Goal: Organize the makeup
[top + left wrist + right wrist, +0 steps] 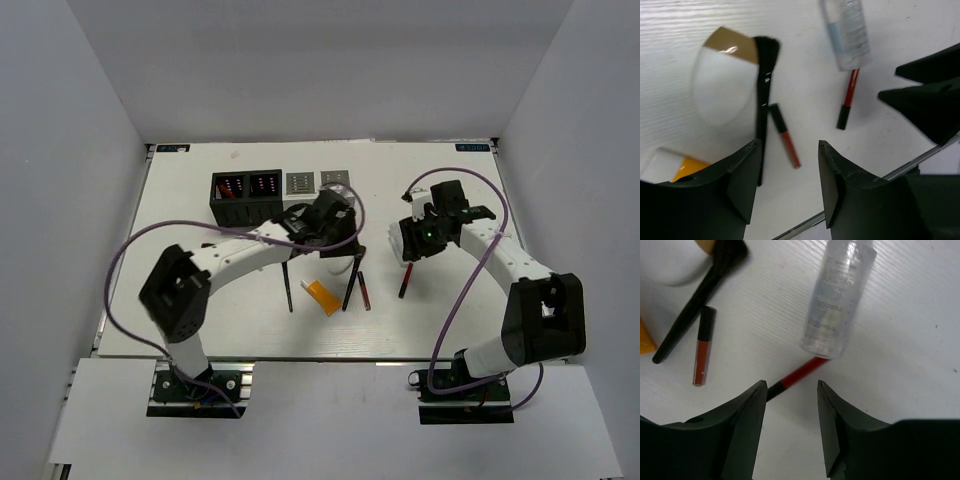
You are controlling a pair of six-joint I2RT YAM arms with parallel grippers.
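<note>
The makeup lies loose on the white table. In the left wrist view I see a white egg-shaped sponge [720,87], a black brush [761,102], a short red lip gloss [785,136], a red pencil [849,95], a clear bottle [846,31] and a corner of the orange tube [689,168]. My left gripper [790,144] hangs open above the gloss, holding nothing. My right gripper [791,385] is open too, just short of the red pencil [799,373], whose far end meets the clear bottle [837,300]. From above, the left gripper [335,222] and right gripper [420,240] hover over the scattered items.
A black compartment box [245,195] and two small white boxes [300,183] stand at the back of the table [200,320]. Another thin black brush [287,285] and the orange tube [322,297] lie in front. The table's near edge runs well clear of both grippers.
</note>
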